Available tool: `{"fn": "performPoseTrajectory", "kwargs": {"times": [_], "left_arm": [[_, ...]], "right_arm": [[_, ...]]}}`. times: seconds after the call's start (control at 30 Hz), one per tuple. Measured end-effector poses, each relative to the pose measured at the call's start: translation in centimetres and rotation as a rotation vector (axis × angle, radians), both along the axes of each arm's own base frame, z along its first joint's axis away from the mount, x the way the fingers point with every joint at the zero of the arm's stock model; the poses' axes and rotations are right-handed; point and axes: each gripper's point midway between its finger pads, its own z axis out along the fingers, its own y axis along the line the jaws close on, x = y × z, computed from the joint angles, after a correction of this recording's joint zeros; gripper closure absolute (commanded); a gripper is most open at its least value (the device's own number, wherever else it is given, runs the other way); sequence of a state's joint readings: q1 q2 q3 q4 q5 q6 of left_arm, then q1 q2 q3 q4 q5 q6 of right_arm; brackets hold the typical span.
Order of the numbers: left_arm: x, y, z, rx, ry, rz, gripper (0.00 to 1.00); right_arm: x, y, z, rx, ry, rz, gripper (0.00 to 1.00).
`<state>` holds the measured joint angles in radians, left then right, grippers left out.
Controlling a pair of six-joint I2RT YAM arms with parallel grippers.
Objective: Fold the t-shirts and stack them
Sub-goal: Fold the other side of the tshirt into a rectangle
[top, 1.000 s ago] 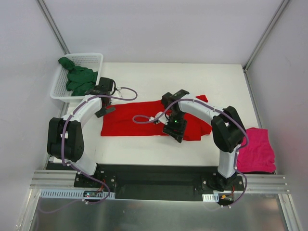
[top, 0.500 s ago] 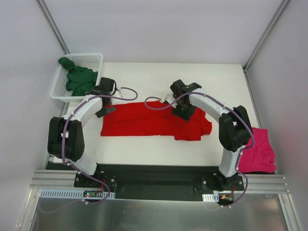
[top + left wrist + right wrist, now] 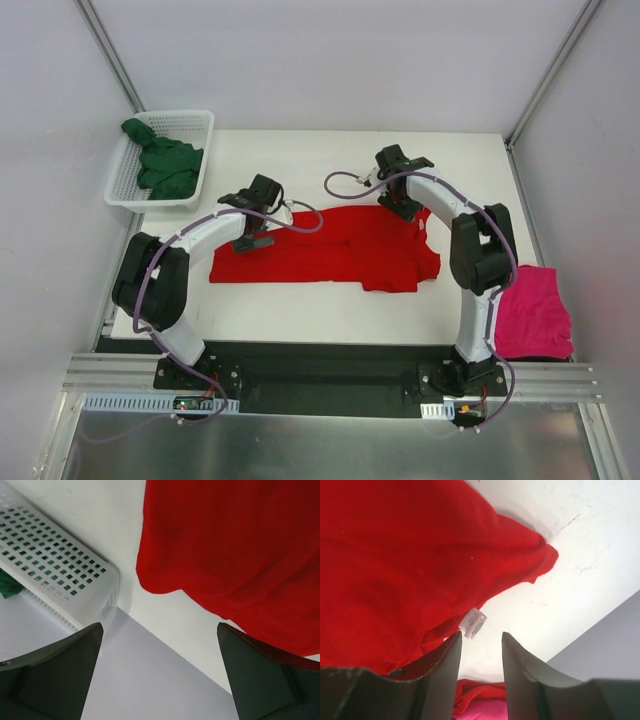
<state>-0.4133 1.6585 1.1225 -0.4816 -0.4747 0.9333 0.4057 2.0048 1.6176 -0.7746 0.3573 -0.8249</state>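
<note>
1. Red t-shirt (image 3: pixel 320 250): it lies spread out near the middle of the tabletop (image 3: pixel 300 160), long side running left to right. It is flat over most of its area and bunched in folds at its right end.

2. Left pincer (image 3: pixel 159 629): you will find it over the far left part of the red t-shirt. Its jaws are spread wide and nothing sits between them. In the left wrist view, the curved edge of the red cloth hangs into the upper right. The right finger (image 3: pixel 265 675) overlaps that cloth in the picture, but you cannot tell whether it touches it. The white mesh basket (image 3: pixel 55 565) lies to the upper left.

3. Right pincer (image 3: pixel 481 634): it is at the far right corner of the red t-shirt. Its jaws stand only a narrow gap apart. The right wrist view shows bare tabletop through that gap and no cloth pinched in it. A small white label (image 3: pixel 472 622) sewn to the red t-shirt sits just ahead of the fingertips, beside the left one. A pointed fold of the red cloth reaches out to the upper right.

4. Green t-shirt (image 3: pixel 165 165): it is crumpled inside the basket at the far left corner of the tabletop, with one end draped over the basket's far left corner.

5. Magenta t-shirt (image 3: pixel 535 315): it lies flat, folded into a rough rectangle, at the near right edge of the tabletop, well apart from both pincers.
</note>
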Motion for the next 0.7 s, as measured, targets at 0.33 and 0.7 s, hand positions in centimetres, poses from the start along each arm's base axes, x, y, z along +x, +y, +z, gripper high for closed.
{"fn": "performPoseTrajectory", "kwargs": {"times": [0.33, 0.7], "left_arm": [[-2.4, -5.4, -1.5, 0.007, 0.034, -0.149, 0.01], [-2.5, -9.3, -2.6, 0.01, 0.054, -0.225, 0.01]], "right_arm": [[0.1, 0.4, -1.6, 0.019, 0.047, 0.019, 0.61], [0.9, 0.9, -2.6, 0.028, 0.068, 0.026, 0.62]]}}
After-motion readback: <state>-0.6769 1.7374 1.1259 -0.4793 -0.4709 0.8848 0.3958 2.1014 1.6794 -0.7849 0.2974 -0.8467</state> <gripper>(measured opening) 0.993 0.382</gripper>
